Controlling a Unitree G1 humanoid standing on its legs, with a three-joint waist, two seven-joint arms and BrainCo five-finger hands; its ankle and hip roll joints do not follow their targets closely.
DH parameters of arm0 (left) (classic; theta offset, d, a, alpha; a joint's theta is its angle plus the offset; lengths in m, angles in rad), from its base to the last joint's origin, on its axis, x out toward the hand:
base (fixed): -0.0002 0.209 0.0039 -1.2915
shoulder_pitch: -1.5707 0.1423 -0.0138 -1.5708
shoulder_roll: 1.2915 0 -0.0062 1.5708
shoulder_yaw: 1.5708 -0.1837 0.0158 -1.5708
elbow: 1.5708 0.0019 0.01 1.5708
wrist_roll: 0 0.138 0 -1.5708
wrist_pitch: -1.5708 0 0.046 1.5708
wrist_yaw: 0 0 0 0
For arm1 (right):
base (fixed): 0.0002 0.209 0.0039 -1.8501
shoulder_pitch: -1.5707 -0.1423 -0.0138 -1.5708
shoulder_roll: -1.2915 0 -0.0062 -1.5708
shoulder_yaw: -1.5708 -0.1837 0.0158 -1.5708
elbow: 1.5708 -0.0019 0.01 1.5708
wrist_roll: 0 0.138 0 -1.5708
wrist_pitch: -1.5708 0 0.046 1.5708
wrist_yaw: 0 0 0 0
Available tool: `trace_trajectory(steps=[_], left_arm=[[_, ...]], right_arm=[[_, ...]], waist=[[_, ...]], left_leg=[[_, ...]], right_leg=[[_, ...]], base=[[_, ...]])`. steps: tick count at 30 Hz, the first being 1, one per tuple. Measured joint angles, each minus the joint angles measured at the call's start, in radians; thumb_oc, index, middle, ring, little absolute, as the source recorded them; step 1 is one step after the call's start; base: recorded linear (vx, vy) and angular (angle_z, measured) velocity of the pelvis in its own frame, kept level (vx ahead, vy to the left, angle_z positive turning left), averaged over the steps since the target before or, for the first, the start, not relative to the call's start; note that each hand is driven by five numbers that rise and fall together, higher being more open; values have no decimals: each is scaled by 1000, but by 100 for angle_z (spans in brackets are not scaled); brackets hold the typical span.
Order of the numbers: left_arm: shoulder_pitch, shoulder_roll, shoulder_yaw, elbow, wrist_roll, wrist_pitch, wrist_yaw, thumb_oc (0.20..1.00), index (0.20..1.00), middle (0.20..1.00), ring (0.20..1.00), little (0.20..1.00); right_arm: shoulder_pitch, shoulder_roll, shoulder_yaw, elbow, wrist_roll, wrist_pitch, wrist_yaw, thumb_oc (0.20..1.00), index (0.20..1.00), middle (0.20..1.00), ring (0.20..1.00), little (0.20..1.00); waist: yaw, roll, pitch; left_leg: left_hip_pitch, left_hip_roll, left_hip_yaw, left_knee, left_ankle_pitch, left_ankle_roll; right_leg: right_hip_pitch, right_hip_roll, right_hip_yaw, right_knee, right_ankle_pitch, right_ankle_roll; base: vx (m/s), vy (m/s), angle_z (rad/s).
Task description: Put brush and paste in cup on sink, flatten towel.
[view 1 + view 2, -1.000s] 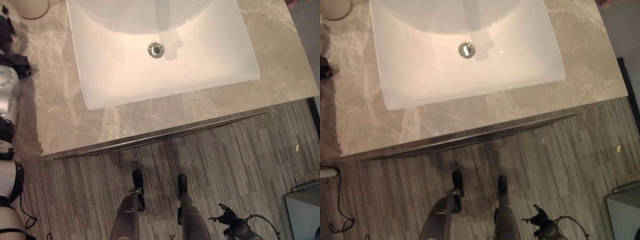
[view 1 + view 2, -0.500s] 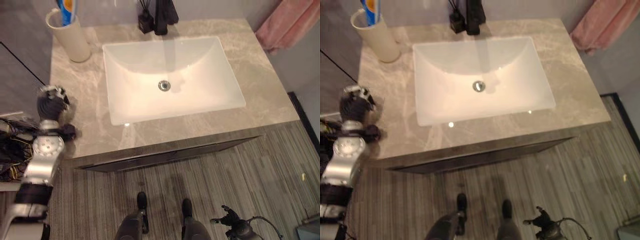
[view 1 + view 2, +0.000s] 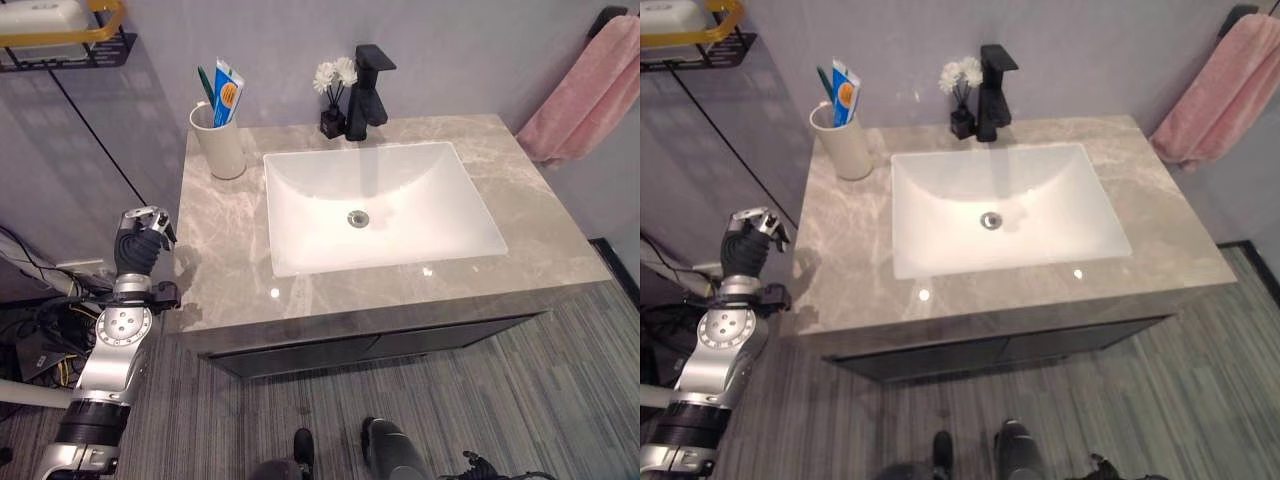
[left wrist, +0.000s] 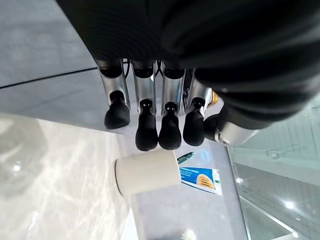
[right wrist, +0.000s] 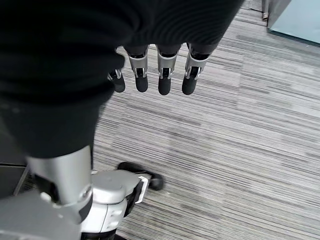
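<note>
Your brush [image 3: 204, 84] and paste [image 3: 227, 92] stand in the cup [image 3: 220, 143] at ten o'clock of the sink [image 3: 385, 205], so next lift your empty, closed left hand [image 3: 139, 240] or open right hand [image 5: 155, 75] to flatten the towel [image 3: 590, 95] at two o'clock

Glossy marble counter [image 3: 230, 250], fluffy towel [image 3: 585, 95]

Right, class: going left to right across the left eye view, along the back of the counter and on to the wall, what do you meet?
Cup holding brush and paste → small vase of white flowers → black faucet → pink towel hanging on the wall.
</note>
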Motion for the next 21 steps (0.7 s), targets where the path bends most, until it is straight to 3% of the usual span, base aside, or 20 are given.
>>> trace_trajectory(steps=[2, 6, 7, 8, 9, 12, 18, 21], left_arm=[[1, -1, -1, 28, 0, 0, -4, 200, 200, 200, 200, 200], [15, -19, -1, 53, 0, 0, -5, 200, 200, 200, 200, 200], [37, -31, 2, 55, -3, 0, -11, 200, 200, 200, 200, 200], [63, -51, 3, 54, -11, 1, -14, 200, 200, 200, 200, 200], [92, -61, 0, 53, -17, 2, -23, 200, 200, 200, 200, 200], [96, -57, 0, 52, -19, 8, -46, 200, 200, 200, 200, 200], [56, -50, -10, 53, -50, 17, -46, 200, 200, 200, 200, 200], [39, -31, -33, 53, -58, 18, -44, 200, 200, 200, 200, 200]], right_arm=[[0, 1, -1, 27, 0, 2, -4, 1000, 1000, 1000, 1000, 1000], [47, 13, -15, 56, 0, 4, -6, 1000, 1000, 1000, 1000, 1000], [67, 18, -21, 64, 0, 4, -6, 1000, 1000, 1000, 1000, 1000], [74, 15, -24, 80, 0, 5, -6, 1000, 1000, 1000, 1000, 1000], [71, 8, -40, 80, -1, 9, -5, 1000, 1000, 1000, 1000, 1000], [61, -3, -43, 72, -1, 13, -4, 1000, 1000, 1000, 1000, 1000], [40, -52, -57, 40, 6, 13, -8, 1000, 1000, 1000, 1000, 1000], [40, -51, -56, 28, 6, 13, -8, 1000, 1000, 1000, 1000, 1000]], waist=[[-8, -11, -4], [-27, -36, -11], [-29, -44, -22], [-28, -31, -35], [-26, 0, -51], [-36, 19, -62], [-41, 27, -60], [-44, 27, -60]], left_leg=[[34, -9, -10, 2, -10, -9], [113, -29, -101, -5, -60, -43], [137, -30, -120, -8, -74, -59], [140, -13, -126, -1, -99, -76], [139, 28, -137, 2, -118, -92], [148, 89, -153, 1, -129, -122], [135, 131, -155, -23, -134, -153], [107, 126, -158, -33, -129, -161]], right_leg=[[5, -5, -14, -153, 49, 9], [44, -37, -20, -224, 123, 6], [74, -33, -19, -225, 153, -22], [77, -12, -23, -223, 167, -52], [81, 17, -52, -215, 154, -67], [107, 60, -112, -236, 153, -118], [101, 89, -145, -251, 138, -138], [68, 81, -145, -244, 138, -137]], base=[[215, -98, 29], [239, -146, 67], [212, -120, 46], [255, -173, 28], [253, -173, 24], [171, -160, 30], [39, -54, 9], [-2, -7, 7]])
